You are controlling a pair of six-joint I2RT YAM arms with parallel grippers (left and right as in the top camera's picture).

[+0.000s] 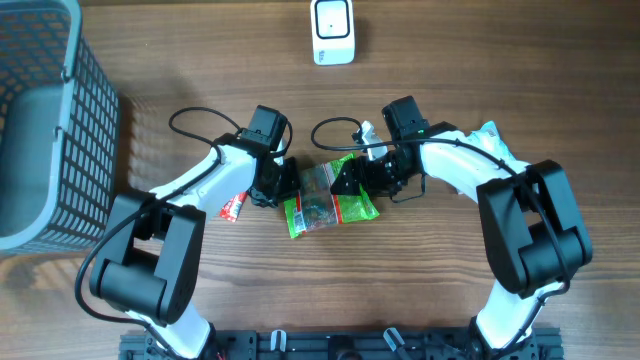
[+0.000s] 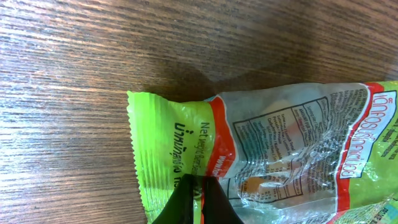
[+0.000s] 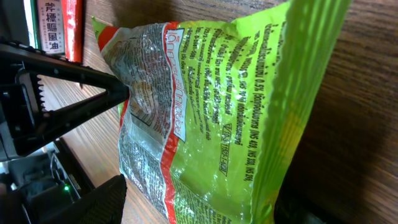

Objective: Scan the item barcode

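Note:
The item is a green and clear snack packet with red bands, lying on the wooden table between both arms. Printed text and a nutrition panel face up on the packet; no barcode shows. My left gripper is shut on the packet's crimped left edge, its fingertips pinching the film. My right gripper is open and straddles the packet's other end: one finger stands clear of the film, the other is a dark shape behind it. A white scanner stands at the table's far edge.
A grey mesh basket fills the far left. A small red and white packet lies beside the left arm, seen also as the red packet in the right wrist view. Cables loop over both wrists.

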